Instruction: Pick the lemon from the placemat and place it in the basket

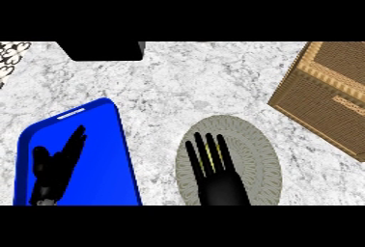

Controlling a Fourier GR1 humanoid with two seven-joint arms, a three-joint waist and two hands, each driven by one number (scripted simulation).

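Far left edge: patterned black-and-white item (13, 57), cut off, can't tell what. Blue tray (107, 144) w/ left hand (53, 166) over it, fingers straight, holding nothing. Black block (101, 50) at top, cut by band. Centre-right: oval grey placemat (260, 154), right hand (214, 166) flat above it, fingers spread & straight; thin yellow slivers betw. fingers = lemon (209, 155), mostly hidden under hand. Far right: wicker basket (328, 96), partly out of view, inside not visible.

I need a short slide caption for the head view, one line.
Right hand over the lemon on the grey placemat; basket to its right.
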